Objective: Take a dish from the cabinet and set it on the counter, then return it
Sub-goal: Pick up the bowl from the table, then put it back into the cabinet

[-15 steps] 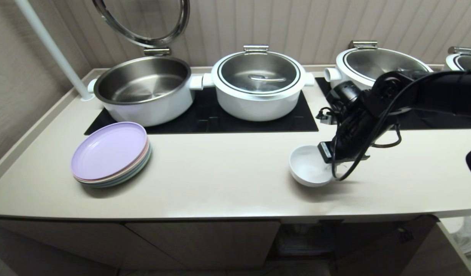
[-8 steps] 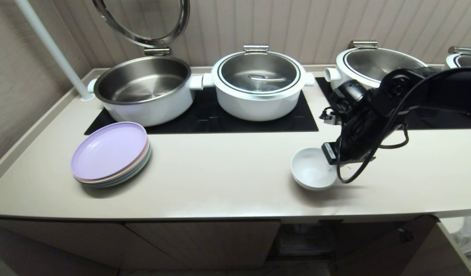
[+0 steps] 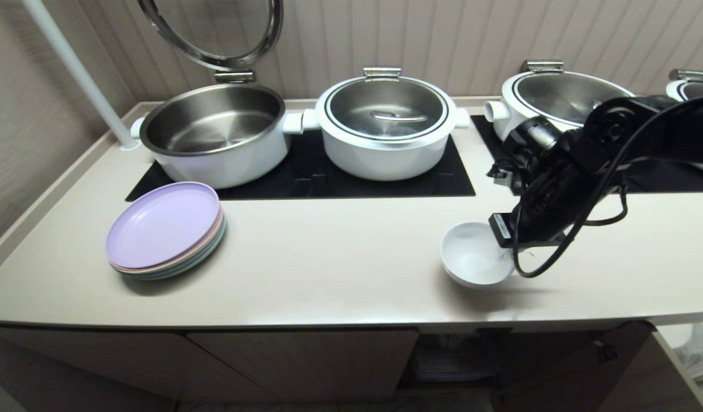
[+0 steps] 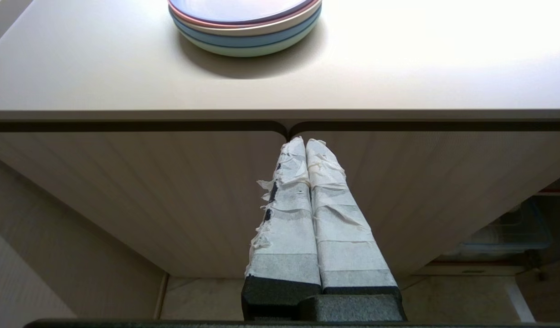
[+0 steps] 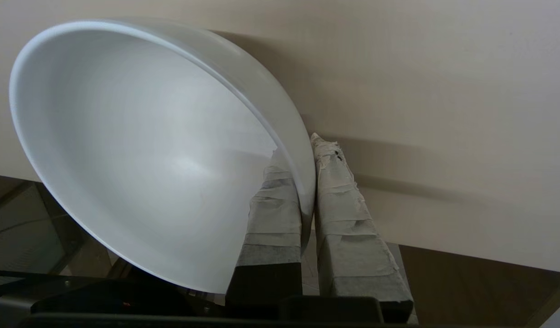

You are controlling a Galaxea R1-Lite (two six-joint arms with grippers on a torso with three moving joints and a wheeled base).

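Note:
The dish (image 3: pixel 471 260) (image 5: pixel 147 150), a small white bowl, hangs tilted low over the counter (image 3: pixel 328 263) near its front edge, right of centre. My right gripper (image 3: pixel 503 252) (image 5: pixel 300 150) is shut on its rim, one finger inside the bowl and one outside. Whether the foot touches the worktop is hidden. The left gripper (image 4: pixel 305 141) is shut and empty. It is parked below the counter edge, in front of the cabinet's ribbed doors (image 4: pixel 170 191) (image 3: pixel 305 360).
A stack of pastel plates (image 3: pixel 165 229) (image 4: pixel 245 23) sits at the counter's left. An open pot (image 3: pixel 214 131), a lidded pot (image 3: pixel 385 123) and another pot (image 3: pixel 557 94) stand on the black hob (image 3: pixel 328 171) behind. An open cabinet bay (image 3: pixel 454 355) lies below the bowl.
My right gripper has carried the dish a little to the right and toward the counter's front edge. The left arm has stayed still.

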